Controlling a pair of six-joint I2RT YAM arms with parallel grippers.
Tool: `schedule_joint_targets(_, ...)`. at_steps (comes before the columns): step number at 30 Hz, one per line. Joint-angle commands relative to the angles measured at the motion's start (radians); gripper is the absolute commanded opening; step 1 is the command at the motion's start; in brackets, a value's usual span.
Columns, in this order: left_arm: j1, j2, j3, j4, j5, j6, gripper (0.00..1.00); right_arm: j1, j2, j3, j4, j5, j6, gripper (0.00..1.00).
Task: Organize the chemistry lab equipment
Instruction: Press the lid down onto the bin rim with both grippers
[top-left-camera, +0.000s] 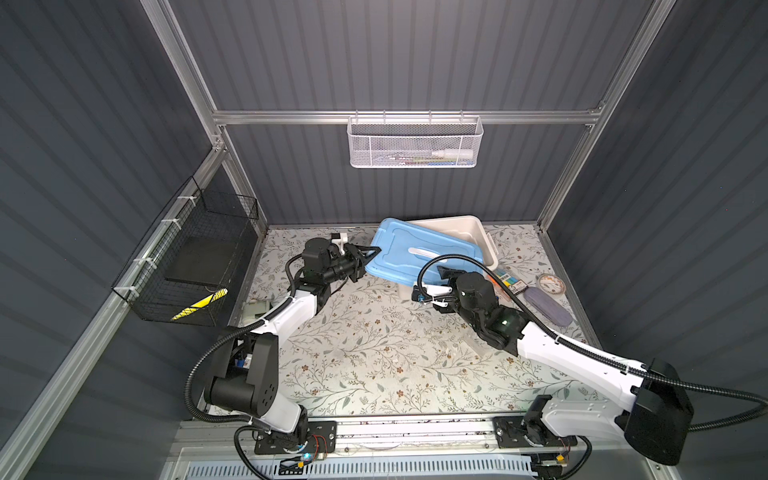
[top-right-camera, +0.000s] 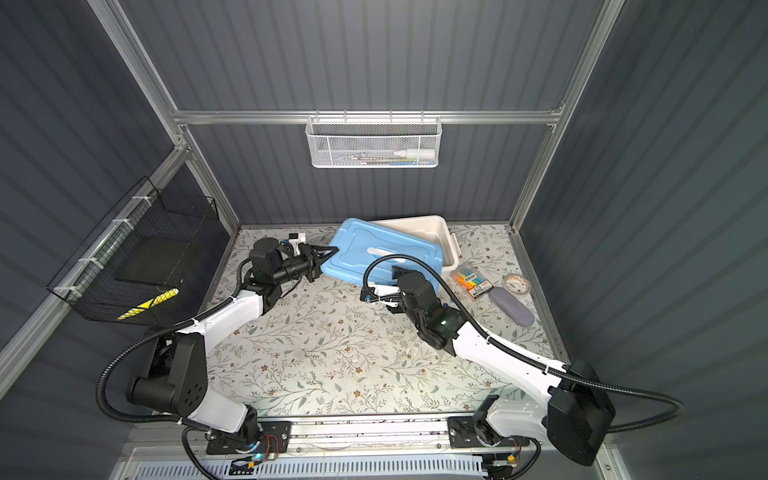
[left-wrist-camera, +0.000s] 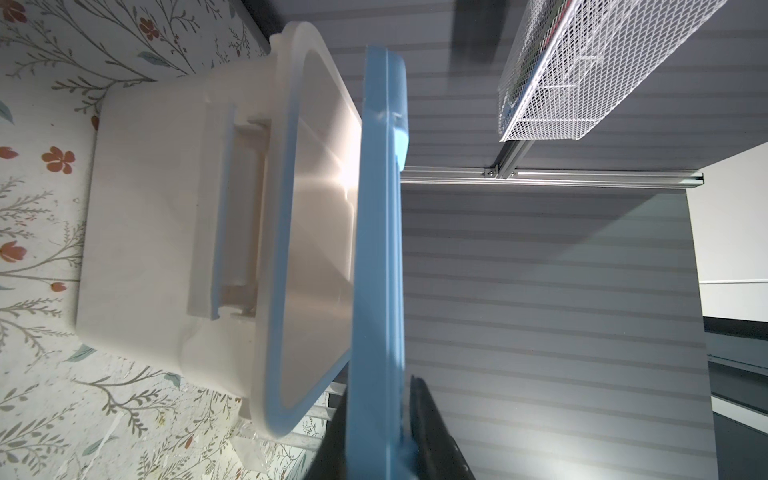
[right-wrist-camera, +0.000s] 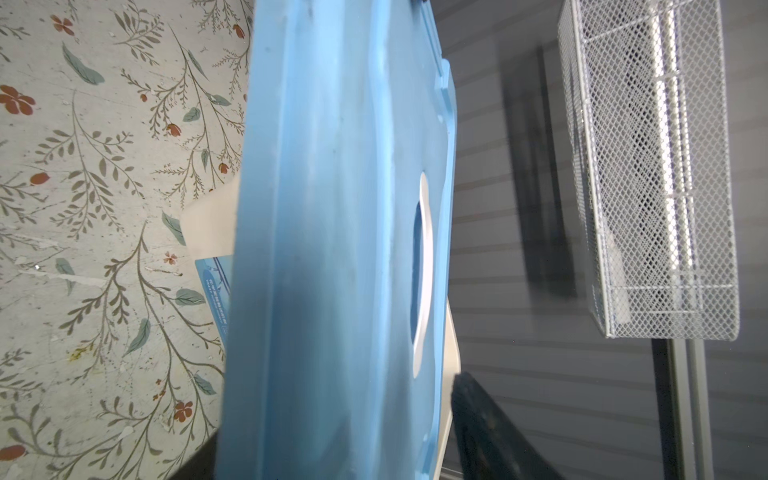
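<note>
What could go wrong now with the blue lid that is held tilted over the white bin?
The left gripper pinches the blue lid by one edge only; with the right gripper open, the lid may twist or slip. Its low side may catch the white bin and push it toward the marker pack.

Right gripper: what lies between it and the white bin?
The tilted blue lid, filling the right wrist view; the white bin only peeks out past its edge.
</note>
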Motion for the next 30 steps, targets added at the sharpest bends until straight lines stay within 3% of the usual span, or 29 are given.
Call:
schedule_joint_targets(1, -0.012, -0.031, -0.037, 0.105, -0.003, 0.029, 0.17, -0.026, 0.003, 0.054, -0.018, -0.003, 0.035, 0.70)
schedule_joint_targets(16, -0.078, 0.098, -0.045, 0.397, -0.100, -0.047, 0.13, -0.137, 0.031, 0.085, -0.047, -0.043, 0.070, 0.76)
schedule_joint_targets(30, -0.125, 0.177, -0.019, 0.466, -0.223, -0.027, 0.11, -0.254, 0.079, 0.152, -0.121, -0.111, 0.119, 0.79)
